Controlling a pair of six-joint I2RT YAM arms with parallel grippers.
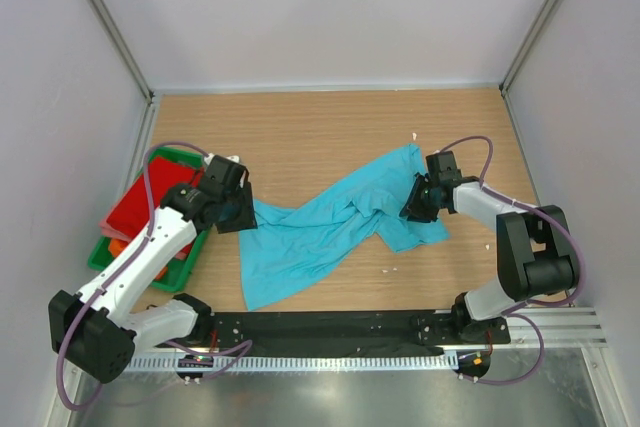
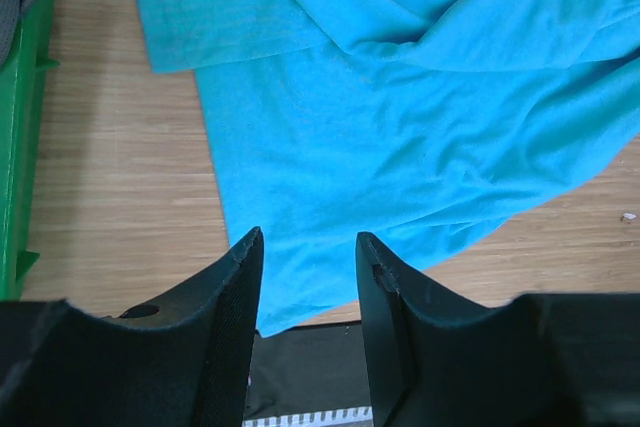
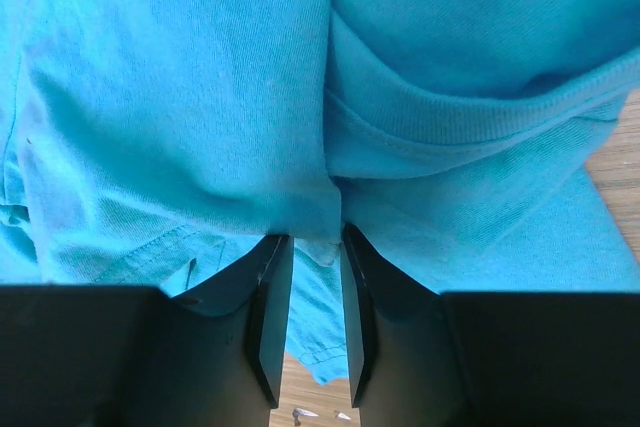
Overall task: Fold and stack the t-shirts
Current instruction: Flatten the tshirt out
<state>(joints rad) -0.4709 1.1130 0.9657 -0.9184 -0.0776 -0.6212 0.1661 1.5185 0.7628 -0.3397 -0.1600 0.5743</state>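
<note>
Hardly begun, judging by the turquoise t-shirt [image 1: 320,232] sprawled twisted mid-table. Straddling one fold with the narrowed, still part-open right gripper [image 3: 315,247], holding the left gripper [image 2: 308,242] spread and empty over the opposite edge (red t-shirt [image 1: 140,209] and orange t-shirt [image 1: 118,245] waiting in the green tray [image 1: 175,269]).

The table [image 1: 330,127] is pale wood with a straight grain. A turquoise shirt [image 1: 320,237] lies crumpled across its middle, stretched slantwise from the near left towards the far right, with its cloth bunched and twisted at the centre. A green tray [image 1: 188,265] sits on the left side, just beside the shirt's left edge. A few small white specks [image 1: 393,270] lie on the bare wood near the shirt. A black strip [image 1: 330,327] runs along the near edge.
</note>
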